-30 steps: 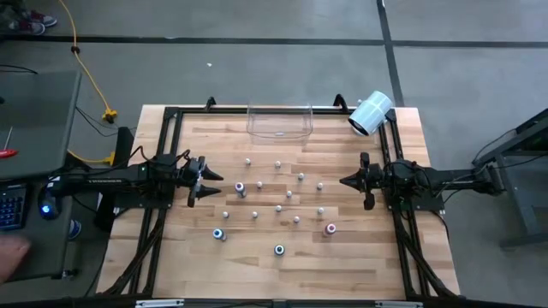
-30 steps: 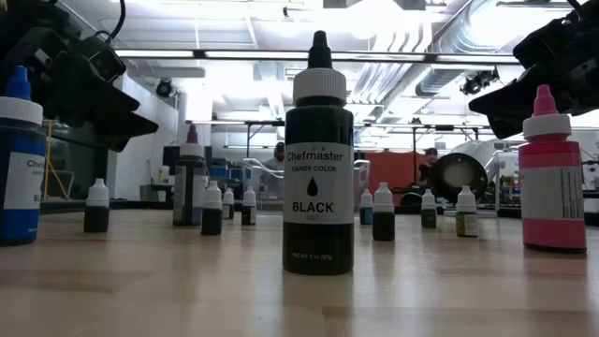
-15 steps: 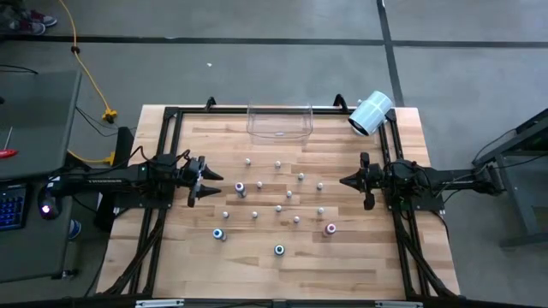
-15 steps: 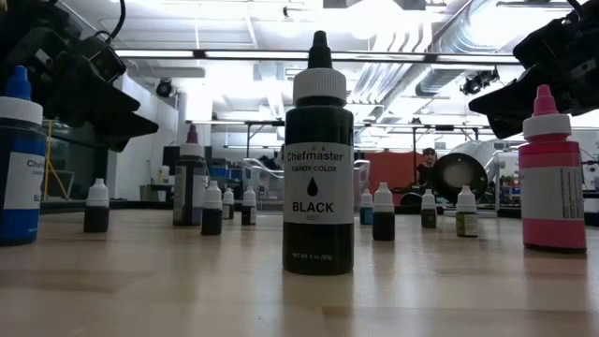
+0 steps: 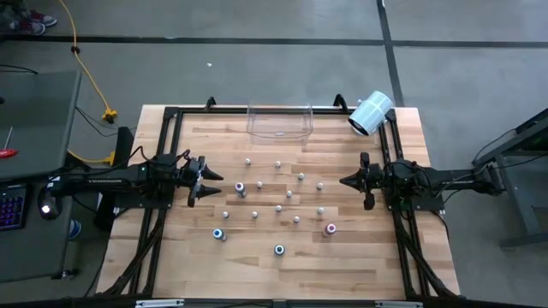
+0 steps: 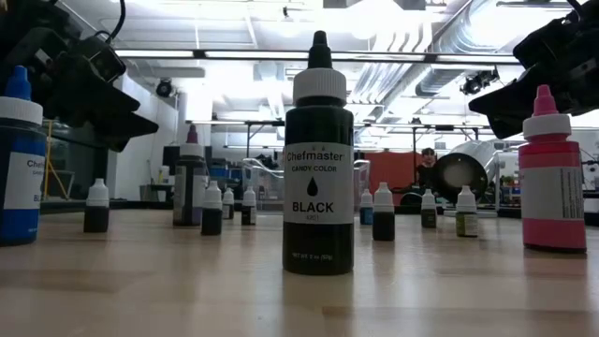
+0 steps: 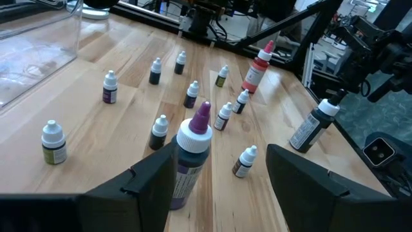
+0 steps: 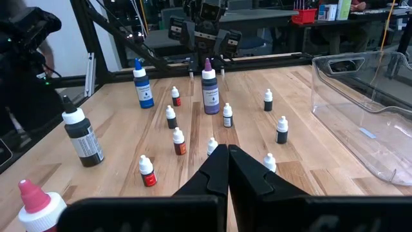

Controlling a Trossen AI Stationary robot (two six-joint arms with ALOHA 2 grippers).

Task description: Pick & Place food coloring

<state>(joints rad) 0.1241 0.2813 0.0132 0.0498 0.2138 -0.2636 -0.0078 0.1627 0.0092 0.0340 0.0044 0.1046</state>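
Note:
Several small food coloring bottles (image 5: 278,207) stand upright on their bases across the middle of the wooden table (image 5: 214,137). Among them stand larger ones: purple-capped (image 7: 190,157), black (image 6: 318,159), blue (image 6: 19,164) and pink (image 6: 550,173). My left gripper (image 5: 207,180) hovers open at the table's left, and the purple-capped bottle stands just ahead of its fingers (image 7: 151,183), untouched. At the table's right, my right gripper (image 8: 227,173) hovers shut and empty, pointing at the bottles.
A clear plastic bin (image 5: 280,120) stands at the far edge. A light-blue tub lies at the far right corner. Black frame rails (image 5: 167,145) run along the table's left, right and far sides. Bare wood lies along the near edge.
Both arms have kept still and no bottle has moved. A person's hand that showed beside the table's left in the high view is gone from view.

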